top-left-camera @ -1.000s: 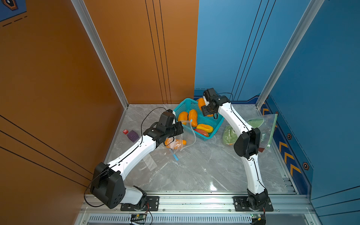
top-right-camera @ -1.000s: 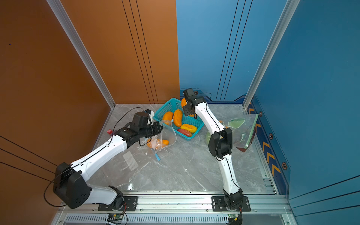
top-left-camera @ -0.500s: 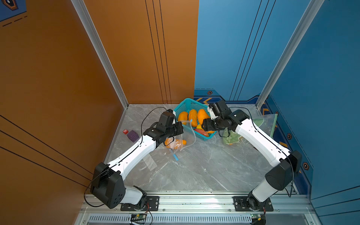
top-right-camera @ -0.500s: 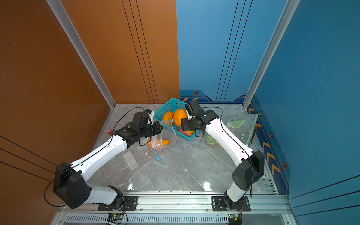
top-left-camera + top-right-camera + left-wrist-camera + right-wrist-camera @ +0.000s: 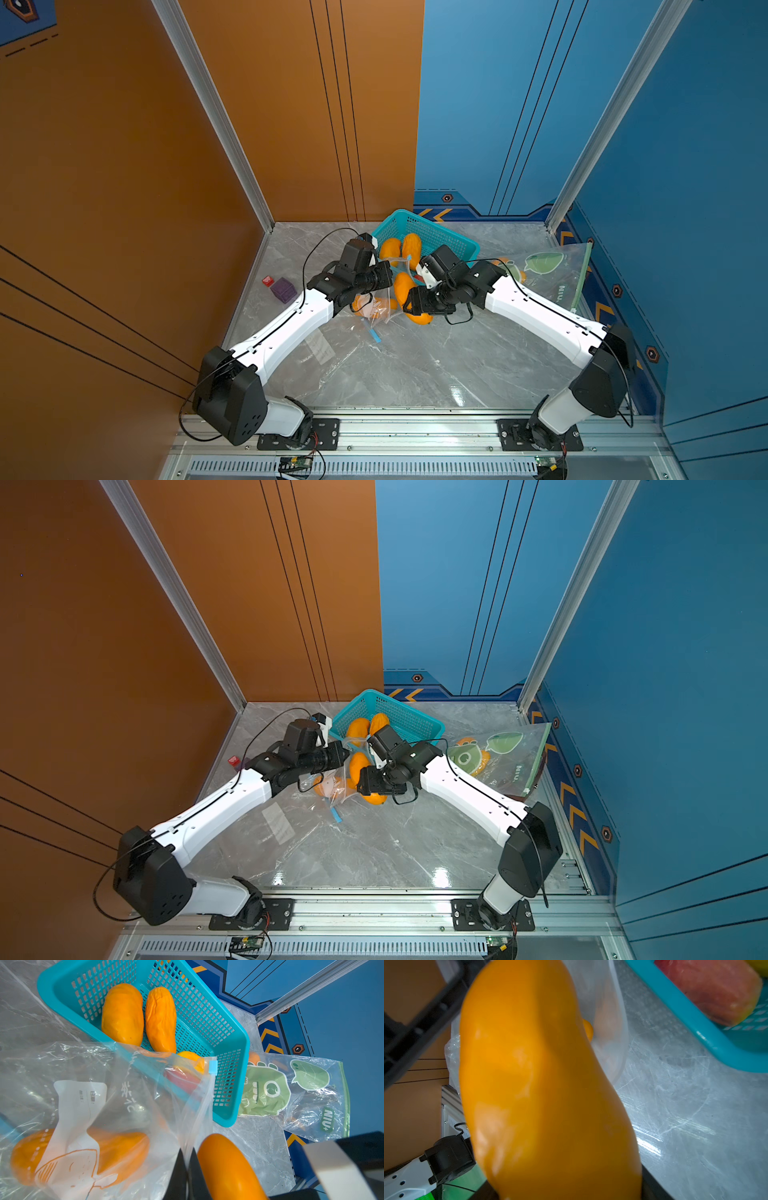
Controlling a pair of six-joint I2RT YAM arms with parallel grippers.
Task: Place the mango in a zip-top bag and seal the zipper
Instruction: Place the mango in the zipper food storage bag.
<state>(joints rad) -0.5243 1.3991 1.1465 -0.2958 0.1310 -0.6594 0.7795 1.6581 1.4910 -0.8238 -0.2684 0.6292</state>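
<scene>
Mango (image 5: 546,1084) has left the basket (image 5: 239,1043), clasped by our right gripper (image 5: 411,305) with fingers half spread, and sits just beside our left gripper (image 5: 188,1153), pinched tight on the zip-top bag (image 5: 124,1088) rim, so insertion comes next.

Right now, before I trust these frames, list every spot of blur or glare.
Right wrist view: the held mango fills the frame, soft-edged; glare streaks the table. Left wrist view: the zip-top bag looks smeared; the basket is sharp. Both top views: a bright reflection on the table's front.
</scene>
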